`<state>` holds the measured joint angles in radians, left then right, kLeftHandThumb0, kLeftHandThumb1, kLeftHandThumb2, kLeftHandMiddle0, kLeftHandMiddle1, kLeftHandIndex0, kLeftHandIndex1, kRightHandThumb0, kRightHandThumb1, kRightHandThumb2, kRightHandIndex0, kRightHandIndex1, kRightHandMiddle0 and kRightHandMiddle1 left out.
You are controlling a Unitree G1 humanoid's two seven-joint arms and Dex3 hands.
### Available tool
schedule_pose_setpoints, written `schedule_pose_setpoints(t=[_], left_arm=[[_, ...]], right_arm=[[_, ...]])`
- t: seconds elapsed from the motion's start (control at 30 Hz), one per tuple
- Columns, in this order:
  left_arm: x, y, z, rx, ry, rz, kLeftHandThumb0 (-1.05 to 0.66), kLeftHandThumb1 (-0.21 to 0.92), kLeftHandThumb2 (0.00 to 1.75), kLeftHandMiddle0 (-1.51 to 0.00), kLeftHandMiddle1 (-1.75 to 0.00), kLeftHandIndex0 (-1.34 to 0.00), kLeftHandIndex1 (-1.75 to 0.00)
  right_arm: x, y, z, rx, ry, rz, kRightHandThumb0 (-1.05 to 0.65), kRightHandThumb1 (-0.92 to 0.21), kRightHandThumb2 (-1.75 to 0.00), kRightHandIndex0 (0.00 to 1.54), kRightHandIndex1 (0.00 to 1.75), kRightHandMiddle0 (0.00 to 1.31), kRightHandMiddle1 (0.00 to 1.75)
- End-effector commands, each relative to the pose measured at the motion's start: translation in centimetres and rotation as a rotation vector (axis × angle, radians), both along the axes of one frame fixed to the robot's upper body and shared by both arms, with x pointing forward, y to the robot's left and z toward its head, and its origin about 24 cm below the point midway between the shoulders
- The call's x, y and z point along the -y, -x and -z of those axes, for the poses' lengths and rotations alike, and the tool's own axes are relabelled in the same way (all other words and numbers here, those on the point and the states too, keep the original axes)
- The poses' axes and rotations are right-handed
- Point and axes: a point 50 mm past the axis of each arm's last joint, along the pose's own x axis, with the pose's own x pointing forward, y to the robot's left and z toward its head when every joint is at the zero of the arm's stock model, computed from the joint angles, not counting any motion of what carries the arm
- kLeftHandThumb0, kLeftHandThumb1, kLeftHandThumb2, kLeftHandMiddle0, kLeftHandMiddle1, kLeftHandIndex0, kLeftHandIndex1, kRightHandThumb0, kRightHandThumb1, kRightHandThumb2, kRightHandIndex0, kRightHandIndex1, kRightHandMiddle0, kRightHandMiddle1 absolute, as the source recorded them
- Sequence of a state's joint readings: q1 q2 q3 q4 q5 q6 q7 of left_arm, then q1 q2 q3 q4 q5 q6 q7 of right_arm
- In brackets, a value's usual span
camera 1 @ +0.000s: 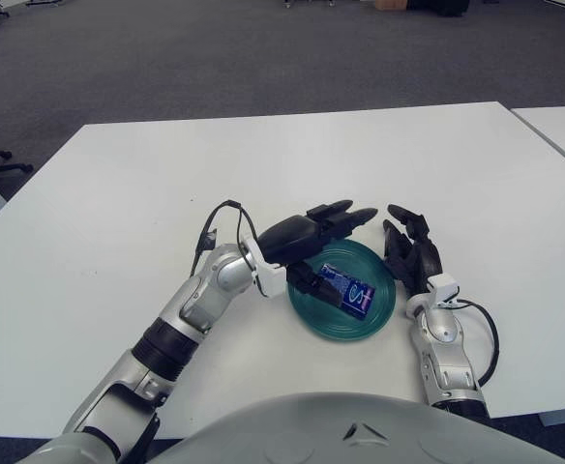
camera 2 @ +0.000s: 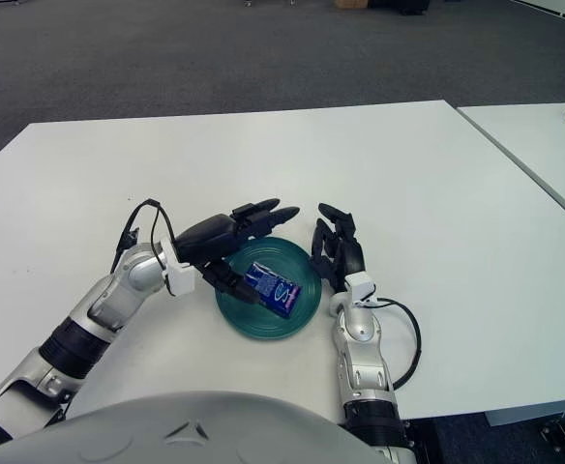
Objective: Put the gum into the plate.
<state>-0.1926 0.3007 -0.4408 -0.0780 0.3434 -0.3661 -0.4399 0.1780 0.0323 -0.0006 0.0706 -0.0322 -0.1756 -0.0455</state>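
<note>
The gum (camera 1: 348, 289) is a blue pack lying inside the round green plate (camera 1: 379, 269) near the table's front edge. My left hand (camera 1: 333, 247) is over the plate's left rim with its fingers stretched out above the plate and its thumb next to the pack's left end. It does not grip the pack. My right hand (camera 1: 410, 246) shows just right of the plate, fingers spread and holding nothing.
The white table (camera 1: 166, 193) carries only the plate. A second white table (camera 1: 563, 130) stands to the right across a narrow gap. Grey carpet lies beyond. A black cable (camera 1: 215, 227) loops off my left wrist.
</note>
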Motion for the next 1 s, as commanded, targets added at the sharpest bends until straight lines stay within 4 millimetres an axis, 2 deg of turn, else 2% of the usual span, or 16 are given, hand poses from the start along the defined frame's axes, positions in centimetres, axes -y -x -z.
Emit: schedule_pose_setpoints(t=[0.0,0.2,0.37,0.43,0.47,0.5,0.53,0.57,0.7,0.87,0.97], left_arm=[[-1.9,-1.0,-0.7,-0.043,0.022,-0.070,-1.05,0.87,0.02,0.00,0.00,0.00,0.00],[-3.7,-3.0,0.8,-0.188,0.206,-0.278,-1.05,0.91,0.07,0.00,0.00,0.00,0.00],[-4.9,-2.8,1.8,-0.316,0.407,-0.399,-1.05,0.92,0.21,0.00,0.00,0.00,0.00],[-5.9,-2.0,2.7,-0.428,0.548,-0.455,-1.05,0.92,0.30,0.00,0.00,0.00,0.00],[-6.7,-1.1,3.8,-0.514,0.669,-0.516,-1.05,0.92,0.32,0.00,0.00,0.00,0.00],[-7.2,-0.4,4.6,-0.568,0.749,-0.560,-1.05,0.92,0.45,-0.04,0.00,-0.01,-0.18],[-7.7,0.2,5.2,-0.606,0.810,-0.606,-1.05,0.92,0.50,-0.06,0.00,-0.01,-0.26],[-8.0,0.6,5.5,-0.628,0.847,-0.634,-1.05,0.92,0.61,-0.10,-0.01,-0.01,-0.43],[-8.5,0.8,5.6,-0.659,0.920,-0.760,-1.05,0.92,0.86,-0.23,-0.03,0.00,-0.76],[-9.6,1.1,6.2,-0.588,0.879,-0.888,-1.05,0.92,0.96,-0.35,-0.07,-0.07,-0.91],[-10.2,1.3,6.5,-0.559,0.865,-0.937,-1.05,0.92,0.99,-0.44,-0.11,-0.15,-0.98]], right_arm=[[0.0,0.7,1.2,-0.077,-0.008,0.020,-0.57,-0.92,-0.84,0.50,0.09,0.01,0.90],[-0.1,0.8,1.3,-0.088,-0.023,0.033,-0.56,-0.92,-0.79,0.57,0.14,0.04,0.92],[-0.3,1.1,1.2,-0.095,-0.025,0.035,-0.54,-0.92,-0.78,0.59,0.16,0.05,0.91],[-0.5,1.2,1.1,-0.099,-0.022,0.031,-0.54,-0.92,-0.77,0.59,0.17,0.06,0.91],[-0.6,1.2,0.9,-0.101,-0.022,0.031,-0.54,-0.92,-0.77,0.59,0.17,0.07,0.91],[-0.7,1.2,0.8,-0.103,-0.022,0.031,-0.54,-0.92,-0.77,0.59,0.17,0.07,0.92],[-0.8,1.2,0.7,-0.105,-0.024,0.031,-0.54,-0.92,-0.77,0.59,0.18,0.08,0.92],[-0.9,1.3,0.6,-0.107,-0.025,0.032,-0.53,-0.92,-0.77,0.59,0.18,0.08,0.92],[-1.0,1.3,0.4,-0.120,-0.034,0.038,-0.53,-0.92,-0.76,0.58,0.18,0.09,0.92],[-1.0,1.3,0.3,-0.131,-0.044,0.041,-0.52,-0.92,-0.75,0.55,0.18,0.08,0.91],[-1.0,1.3,0.4,-0.136,-0.049,0.041,-0.52,-0.92,-0.73,0.54,0.19,0.08,0.92]])
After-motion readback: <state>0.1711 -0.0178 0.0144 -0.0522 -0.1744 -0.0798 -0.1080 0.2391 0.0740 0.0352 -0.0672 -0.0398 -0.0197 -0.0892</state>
